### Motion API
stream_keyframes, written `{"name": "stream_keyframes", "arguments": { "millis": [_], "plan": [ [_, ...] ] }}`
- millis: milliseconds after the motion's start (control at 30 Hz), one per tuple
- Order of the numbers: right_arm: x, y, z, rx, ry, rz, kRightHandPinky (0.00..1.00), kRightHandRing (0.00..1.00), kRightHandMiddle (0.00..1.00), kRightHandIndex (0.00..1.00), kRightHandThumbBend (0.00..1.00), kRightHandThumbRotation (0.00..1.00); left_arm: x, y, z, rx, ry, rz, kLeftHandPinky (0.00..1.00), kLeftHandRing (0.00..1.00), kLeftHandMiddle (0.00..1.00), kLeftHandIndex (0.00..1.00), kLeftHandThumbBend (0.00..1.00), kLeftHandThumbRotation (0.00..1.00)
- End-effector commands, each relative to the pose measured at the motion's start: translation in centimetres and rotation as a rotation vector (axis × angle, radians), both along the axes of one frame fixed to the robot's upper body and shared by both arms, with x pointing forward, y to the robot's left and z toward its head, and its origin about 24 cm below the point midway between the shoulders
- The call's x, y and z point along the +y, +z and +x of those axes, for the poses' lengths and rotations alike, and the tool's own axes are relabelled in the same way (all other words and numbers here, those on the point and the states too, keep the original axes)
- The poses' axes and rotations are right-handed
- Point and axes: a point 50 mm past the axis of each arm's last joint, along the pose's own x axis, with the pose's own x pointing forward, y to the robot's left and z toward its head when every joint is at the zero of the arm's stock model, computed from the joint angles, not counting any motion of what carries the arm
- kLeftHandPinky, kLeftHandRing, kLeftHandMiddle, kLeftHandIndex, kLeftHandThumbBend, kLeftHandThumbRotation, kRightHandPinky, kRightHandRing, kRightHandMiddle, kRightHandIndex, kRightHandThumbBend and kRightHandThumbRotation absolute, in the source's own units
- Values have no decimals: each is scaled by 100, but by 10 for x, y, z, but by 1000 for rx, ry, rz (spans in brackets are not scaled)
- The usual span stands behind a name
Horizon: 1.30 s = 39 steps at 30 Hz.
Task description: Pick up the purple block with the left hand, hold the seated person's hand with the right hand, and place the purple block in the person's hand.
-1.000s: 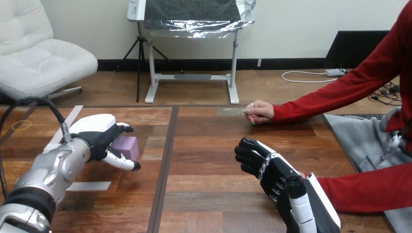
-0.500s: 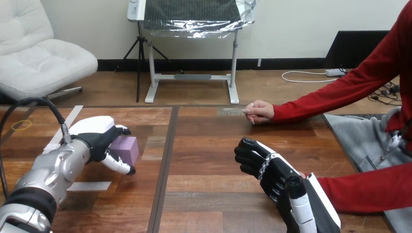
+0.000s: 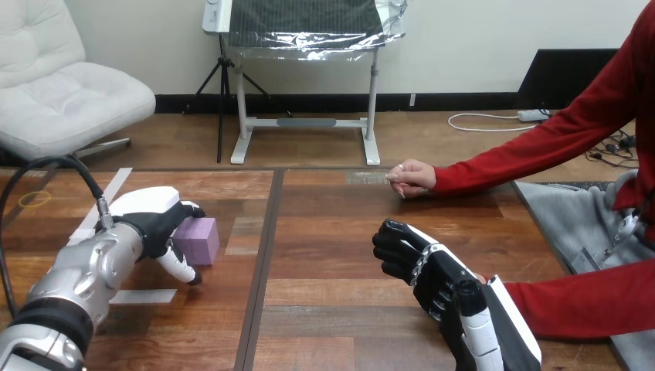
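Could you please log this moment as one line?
left hand: open around block, on table | right hand: grip unclear | person's hand: far edge

The block (image 3: 202, 240) is a small, pale purple cuboid lying flat on the table (image 3: 332, 255) at the frame's left, its left side hidden by the left hand (image 3: 158, 220) open around it. The person's hand (image 3: 410, 177) rests loosely curled at upper centre.

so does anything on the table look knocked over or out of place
Nothing stands out. The purple block sits flat on the table with the left hand open around it; the right hand and the person's hand look ordinary.
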Motion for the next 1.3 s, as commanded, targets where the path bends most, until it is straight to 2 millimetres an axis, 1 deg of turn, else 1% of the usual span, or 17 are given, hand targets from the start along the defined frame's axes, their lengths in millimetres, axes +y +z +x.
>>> {"name": "stream_keyframes", "arguments": {
  "millis": [0, 567, 900, 1267],
  "plan": [
    [1, 21, 12, -109, -7, 23, 88, 86, 85, 85, 78, 100, -15, 29, 21, -107, -33, 7, 65, 86, 89, 87, 71, 1],
    [1, 22, 11, -113, -8, 17, 87, 86, 85, 85, 77, 100, -17, 26, 21, -135, -14, 28, 57, 77, 83, 80, 62, 0],
    [1, 21, 11, -112, -7, 22, 87, 86, 85, 85, 76, 100, -19, 25, 20, -160, -27, 29, 53, 70, 77, 74, 61, 0],
    [1, 22, 11, -111, -2, 17, 87, 86, 86, 85, 76, 100, -20, 23, 19, -181, -37, 18, 50, 62, 69, 66, 63, 0]
  ]
}}
